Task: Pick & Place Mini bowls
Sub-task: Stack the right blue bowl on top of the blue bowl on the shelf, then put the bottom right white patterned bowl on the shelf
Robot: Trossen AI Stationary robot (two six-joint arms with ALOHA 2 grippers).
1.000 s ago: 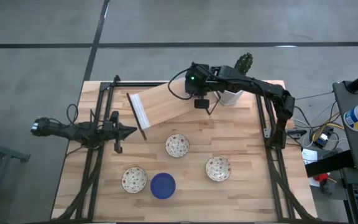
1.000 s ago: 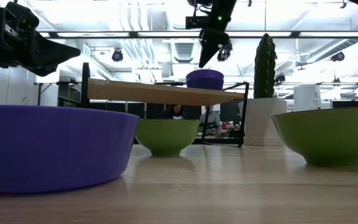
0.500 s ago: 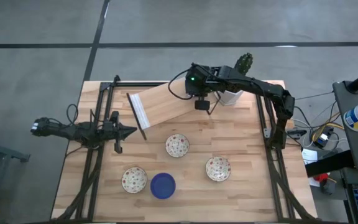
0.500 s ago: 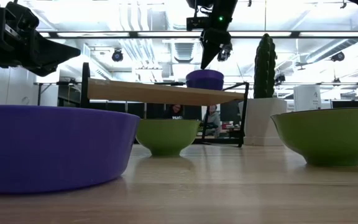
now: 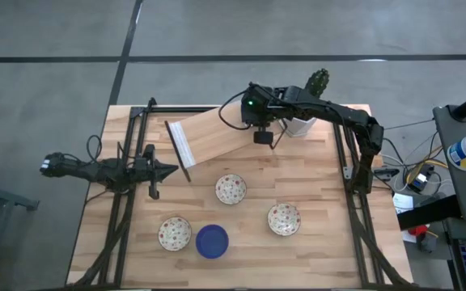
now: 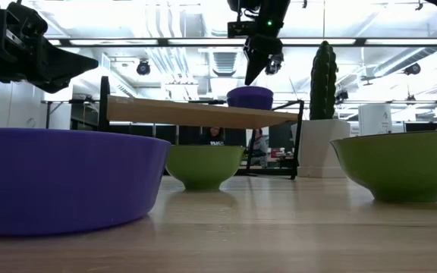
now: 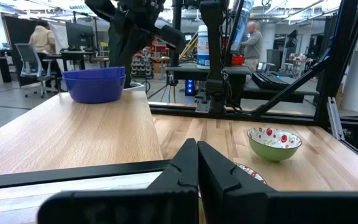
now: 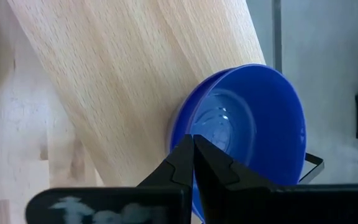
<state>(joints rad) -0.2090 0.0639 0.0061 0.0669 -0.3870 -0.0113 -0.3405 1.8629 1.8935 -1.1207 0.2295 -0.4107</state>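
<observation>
right tool (image 6: pixel 257 74) hung at the blue bowl stack (image 6: pixel 249 97), touching it, fingers pressed together to a point and holding the top bowl by its rim. right wrist view looked straight down past the closed fingers (image 8: pixel 193 160) into the top blue bowl (image 8: pixel 253 130); the bowl sat at the far edge of the raised wooden board (image 8: pixel 135 74), part of its rim overhanging. left wrist view showed two blue bowls nested (image 7: pixel 97 84) on that board (image 7: pixel 73 134).

right arm (image 5: pixel 338 117) reached from its base at the bench's right side across the far edge, wrist turned down over the board's far end (image 5: pixel 217 133), beside the cactus pot (image 5: pixel 302 123).

left tool (image 5: pixel 168 170) was level above the bench (image 5: pixel 330 242) on the left, pointing toward the middle, fingers (image 7: pixel 191 171) pressed together, empty.

on the bench: three speckled bowls, one near centre (image 5: pixel 230 189), one front left (image 5: pixel 175 234), one to the right (image 5: pixel 284 219); a single blue bowl (image 5: pixel 212 241) just beside the front-left speckled one. all were well apart from both tools.
</observation>
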